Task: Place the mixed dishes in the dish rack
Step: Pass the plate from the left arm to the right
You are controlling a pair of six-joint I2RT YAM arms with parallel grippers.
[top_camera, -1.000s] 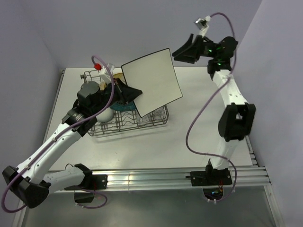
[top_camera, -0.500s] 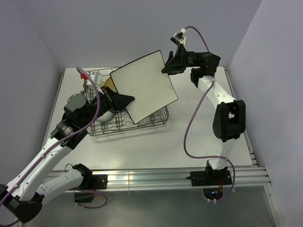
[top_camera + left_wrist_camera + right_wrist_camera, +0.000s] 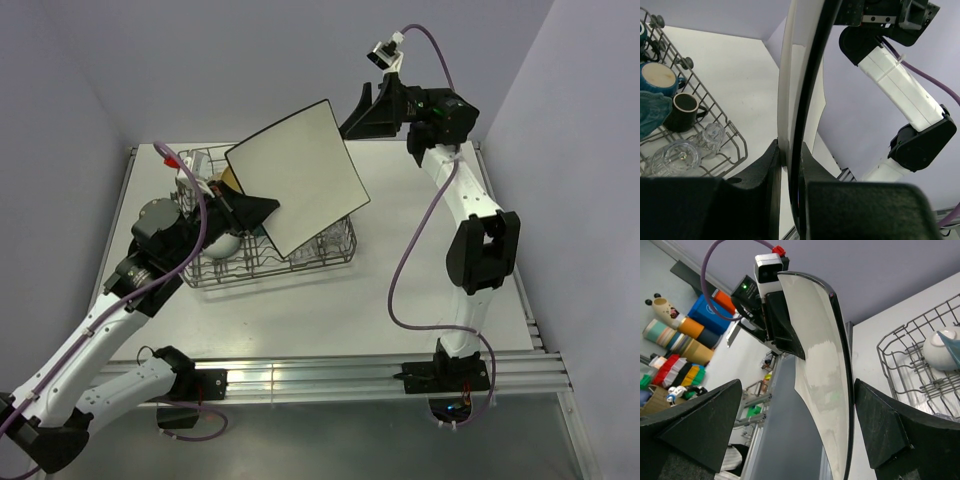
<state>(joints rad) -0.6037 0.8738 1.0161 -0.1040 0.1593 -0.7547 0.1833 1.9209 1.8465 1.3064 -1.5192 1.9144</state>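
Starting at the near edge, I see my left arm reaching up from its base across the tabletop [image 3: 400, 290] to the dish rack [image 3: 343, 256], which sits left of centre. Left end effector [image 3: 255, 208] is narrow, clamped on the lower-left edge of the white square plate [image 3: 300, 185]. The wrist view shows both fingers [image 3: 767, 165] pinching the rim edge-on. The plate is held tilted in the air above the rack, not resting in it.

In the rack below are a dark mug [image 3: 684, 107], two clear glasses [image 3: 677, 156] at the near corner, a white bowl [image 3: 222, 243] and a teal plate [image 3: 650, 115]. A yellowish plate [image 3: 228, 178] peeks out behind the square one.

Farther back, right end effector [image 3: 362, 118] is spread wide at the plate's upper-right corner. Its wrist view shows the plate's edge between the two fingers [image 3: 700, 420]. I can't tell if either one touches it.
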